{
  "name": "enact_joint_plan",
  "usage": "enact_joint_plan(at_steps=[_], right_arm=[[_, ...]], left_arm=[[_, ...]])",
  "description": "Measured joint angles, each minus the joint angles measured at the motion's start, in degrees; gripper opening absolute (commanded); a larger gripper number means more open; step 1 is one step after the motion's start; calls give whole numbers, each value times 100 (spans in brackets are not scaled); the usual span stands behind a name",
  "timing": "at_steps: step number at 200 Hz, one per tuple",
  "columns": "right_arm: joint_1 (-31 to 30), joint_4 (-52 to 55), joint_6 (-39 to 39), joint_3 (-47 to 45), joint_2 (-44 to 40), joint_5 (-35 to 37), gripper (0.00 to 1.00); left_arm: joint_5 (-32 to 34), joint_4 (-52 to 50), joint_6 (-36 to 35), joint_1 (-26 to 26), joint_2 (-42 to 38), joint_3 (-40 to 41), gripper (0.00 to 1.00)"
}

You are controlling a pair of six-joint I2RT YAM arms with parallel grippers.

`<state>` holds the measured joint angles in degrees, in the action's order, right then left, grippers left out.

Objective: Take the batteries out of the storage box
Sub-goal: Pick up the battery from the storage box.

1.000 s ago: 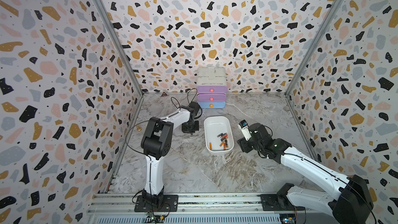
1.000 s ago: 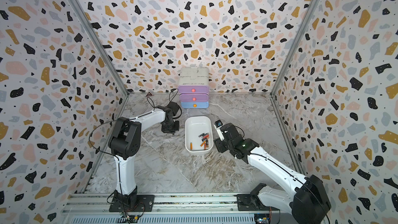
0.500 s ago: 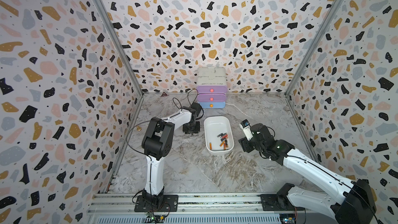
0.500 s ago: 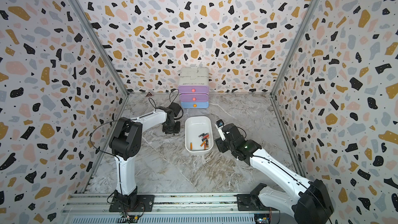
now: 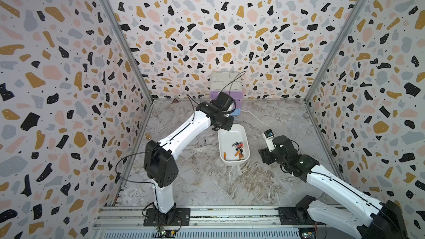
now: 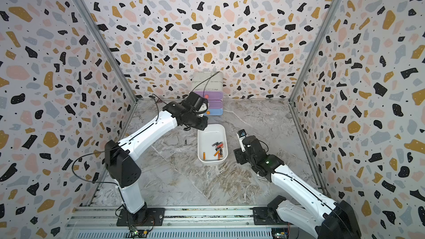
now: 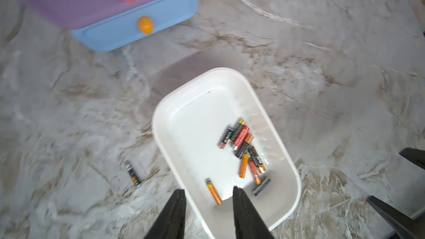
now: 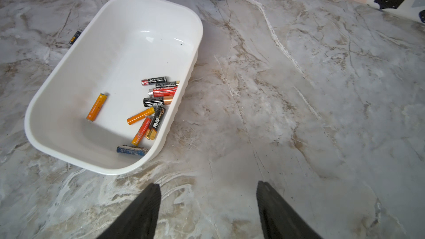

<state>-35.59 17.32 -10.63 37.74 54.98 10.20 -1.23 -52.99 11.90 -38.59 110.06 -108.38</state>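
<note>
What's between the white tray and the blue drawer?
Only bare marbled tabletop, from shallow white plastic tray to blue plastic drawer; left wrist view shows it.

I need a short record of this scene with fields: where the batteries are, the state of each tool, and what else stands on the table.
storage box: white tray, no lid, on the table
batteries in box: nine, most clustered by one long wall
orange battery: lies apart from the cluster, inside the box
loose battery: outside, on the table beside the box
left tool: open, empty, by the box's far end
right tool: open, empty, over bare table beside the box
cabinet: purple and blue drawers, at the back wall
</note>
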Motion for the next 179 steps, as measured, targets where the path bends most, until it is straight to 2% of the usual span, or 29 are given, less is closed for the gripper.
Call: enact_joint_plan(at_steps=[36,66,121,179], right_arm=[[7,-109,-107,-374,-935,326,70],[9,-122,-24,-481,-1246,164,70],[9,-647,280,-645,-791,-1591,70],[9,-940,389,-688,-804,-1967,70]], left_arm=[[-142,-444,-415,-234,1296,-645,38],[-151,-774,-601,-223,1991,-1014,38],[-238,-846,-767,-210,2210,-1200,38],[-219,-678,-782,-236,2398,-944,37]])
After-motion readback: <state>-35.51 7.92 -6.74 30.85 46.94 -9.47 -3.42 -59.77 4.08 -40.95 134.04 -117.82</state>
